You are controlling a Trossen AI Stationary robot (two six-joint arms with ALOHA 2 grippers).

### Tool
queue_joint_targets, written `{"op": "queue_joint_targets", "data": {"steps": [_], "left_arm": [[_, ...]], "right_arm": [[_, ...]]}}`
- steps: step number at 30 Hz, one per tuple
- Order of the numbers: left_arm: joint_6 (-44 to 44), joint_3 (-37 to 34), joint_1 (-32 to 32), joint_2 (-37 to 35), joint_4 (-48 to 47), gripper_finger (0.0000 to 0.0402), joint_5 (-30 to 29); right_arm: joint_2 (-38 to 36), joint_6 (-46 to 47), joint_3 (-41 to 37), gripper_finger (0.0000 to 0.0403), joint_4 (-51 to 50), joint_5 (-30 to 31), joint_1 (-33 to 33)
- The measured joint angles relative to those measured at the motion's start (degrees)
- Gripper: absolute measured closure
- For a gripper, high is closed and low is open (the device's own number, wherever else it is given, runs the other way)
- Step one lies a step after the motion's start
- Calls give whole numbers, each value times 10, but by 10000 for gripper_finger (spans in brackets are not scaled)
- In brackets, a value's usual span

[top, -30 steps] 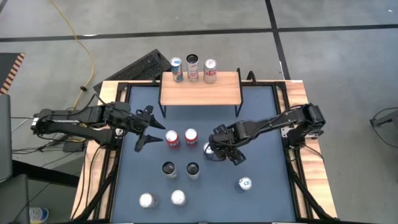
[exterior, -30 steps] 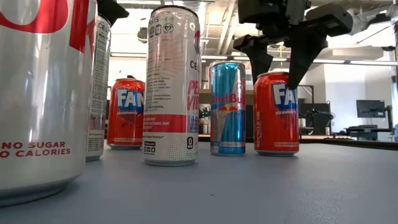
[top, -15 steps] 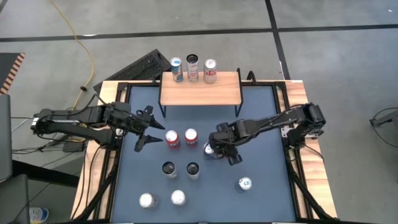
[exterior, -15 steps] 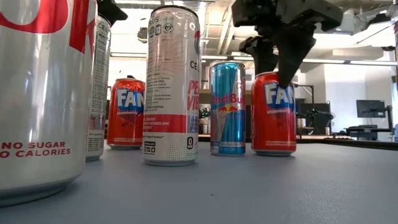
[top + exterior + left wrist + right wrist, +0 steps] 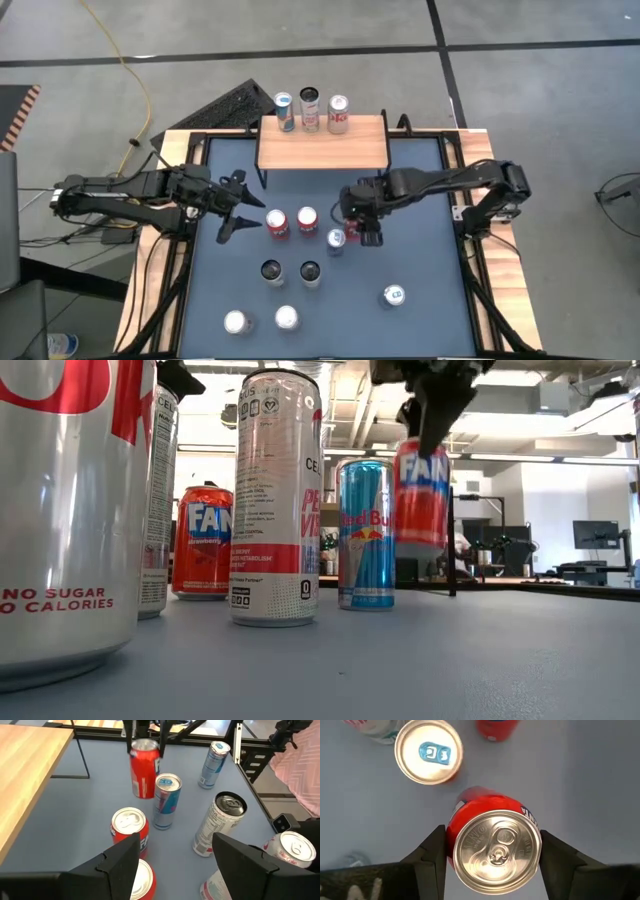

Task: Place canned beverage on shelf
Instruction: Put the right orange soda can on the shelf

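The shelf (image 5: 320,146), a light wooden top on thin black legs, stands at the table's far edge. Three cans (image 5: 310,110) stand along its far side. My right gripper (image 5: 361,220) is shut on a red Fanta can (image 5: 421,495) in front of the shelf, beside a Red Bull can (image 5: 365,532) on the table. In the right wrist view the can's silver top (image 5: 495,849) faces the camera. My left gripper (image 5: 245,208) hangs open at the table's left, pointing at two red cans (image 5: 277,223), with nothing between its fingers (image 5: 117,865). My right gripper pinches the Fanta can between its two fingers, one on each side of the upper wall (image 5: 452,834) just under the rim. The fingers (image 5: 434,851) come from above, pointing steeply down. The can hangs about upright, its base (image 5: 420,553) lifted clear of the table.
Tall and short cans crowd the table's middle and near side: two dark-topped ones (image 5: 291,272), two white-topped ones (image 5: 262,320) and two blue ones (image 5: 394,295). The shelf top has bare wood along its near side.
My right gripper has shut on the Fanta can it stood around, rolled its wrist, and risen toward the far edge and the shelf. The can, which stood on the table beside the Red Bull can, is now lifted clear and turned about with the gripper.
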Motion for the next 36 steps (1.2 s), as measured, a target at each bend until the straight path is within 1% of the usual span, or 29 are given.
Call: {"op": "queue_joint_targets", "data": {"steps": [2, 7, 9, 11, 15, 22, 28, 30, 33, 36], "left_arm": [[0, 0, 0, 0, 0, 163, -6], [0, 0, 0, 0, 0, 164, -9], [0, 0, 0, 0, 0, 164, -9], [1, 0, 0, 0, 0, 164, -11], [1, 0, 0, 0, 0, 164, -11], [12, 0, 0, 0, 0, 164, -14], [14, 0, 0, 0, 0, 164, -26], [14, 0, 0, 0, 0, 164, -26], [14, 0, 0, 0, 0, 164, -26], [15, 0, 0, 0, 1, 164, -26]], "right_arm": [[-8, -6, 18, 187, -15, 1, -6], [-20, -27, 87, 188, -100, 53, -29], [-17, -38, 128, 188, -132, 68, -47], [-14, -54, 165, 188, -143, 79, -68], [-10, -97, 214, 188, -150, 79, -123], [-10, -177, 230, 188, -135, 92, -232], [4, -229, 230, 188, -104, 85, -317], [10, -249, 231, 188, -89, 70, -334], [15, -279, 231, 188, -82, 70, -359], [30, -305, 231, 188, -78, 68, -367]]}}
